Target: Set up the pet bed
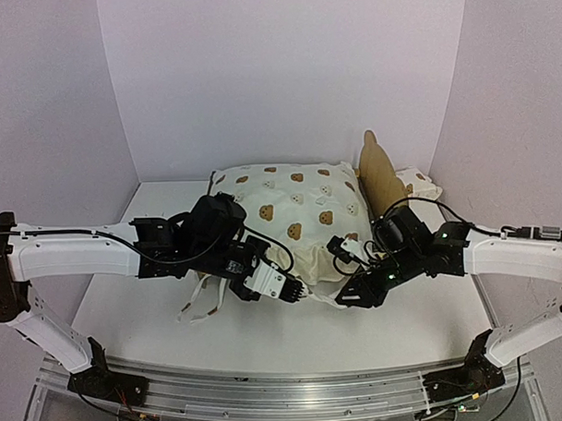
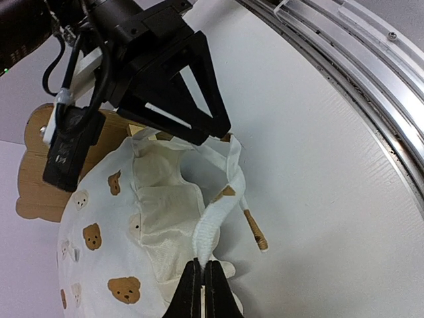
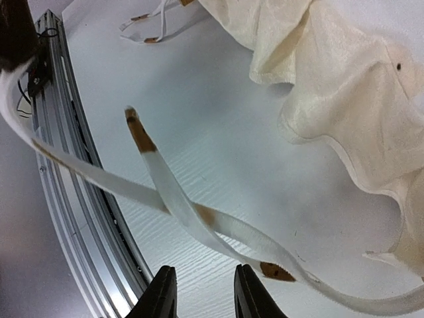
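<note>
readable text: none | labels/brands: none | numbers/signs: none | views checked: all three

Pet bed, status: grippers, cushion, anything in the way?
Left gripper shut on a tie. Right gripper open, empty. The cushion lies beside the headboard. Two ties cross just ahead of the right gripper.

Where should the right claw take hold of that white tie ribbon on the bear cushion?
Probably on the plain white stretch of the tie ribbon, just past its brown tip and before it crosses the second ribbon. It is thin and flat, so the open right claw would best come from the rail side and pinch across its width.
</note>
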Robot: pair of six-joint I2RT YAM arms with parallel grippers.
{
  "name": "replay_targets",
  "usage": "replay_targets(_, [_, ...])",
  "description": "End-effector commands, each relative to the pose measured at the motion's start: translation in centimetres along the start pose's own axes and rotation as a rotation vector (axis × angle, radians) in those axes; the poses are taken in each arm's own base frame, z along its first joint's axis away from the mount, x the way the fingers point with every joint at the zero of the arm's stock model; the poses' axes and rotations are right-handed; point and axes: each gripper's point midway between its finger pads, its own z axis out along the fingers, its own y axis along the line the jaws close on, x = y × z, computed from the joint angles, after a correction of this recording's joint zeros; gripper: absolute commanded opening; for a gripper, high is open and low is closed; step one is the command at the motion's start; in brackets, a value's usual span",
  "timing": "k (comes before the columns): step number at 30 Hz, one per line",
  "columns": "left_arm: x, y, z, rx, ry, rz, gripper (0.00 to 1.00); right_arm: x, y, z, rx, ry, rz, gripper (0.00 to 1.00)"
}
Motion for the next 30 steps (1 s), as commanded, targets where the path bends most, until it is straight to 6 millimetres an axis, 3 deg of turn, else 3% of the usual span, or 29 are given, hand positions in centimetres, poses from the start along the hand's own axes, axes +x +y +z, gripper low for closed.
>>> replay_targets(1, [-0.8, 1.8, -1.2, -0.072, -0.021, -0.004, 0.0, 1.3, -0.8, 0.6, 0.045, -0.008, -0.095, 0.31])
replay_targets(8, [-0.8, 1.8, -1.2, -0.072, -0.022, -0.014, 0.0, 0.4, -2.5, 2.2, 0.115, -0.038, -0.151, 0.32])
replay_targets(19, [-0.5, 2.7, -1.1, -0.098, 0.0, -0.038, 0.0, 0.0, -1.1, 4.2, -0.005, -0.004, -0.132, 0.27])
replay_targets(23, [-0.1, 2.7, -1.1, -0.098, 0.011, -0.055, 0.0, -0.5, -1.2, 4.3, -0.003, -0.006, -0.094, 0.1])
replay_targets(26, [1.3, 2.4, -0.9, -0.09, 0.056, -0.087, 0.0, -1.2, -1.0, 2.5, 0.019, -0.005, -0.032, 0.0])
replay_targets(30, [6.6, 1.5, -0.1, -0.086, 0.21, -0.225, 0.0, -2.1, 0.3, -3.1, 0.017, 0.013, 0.036, 0.0])
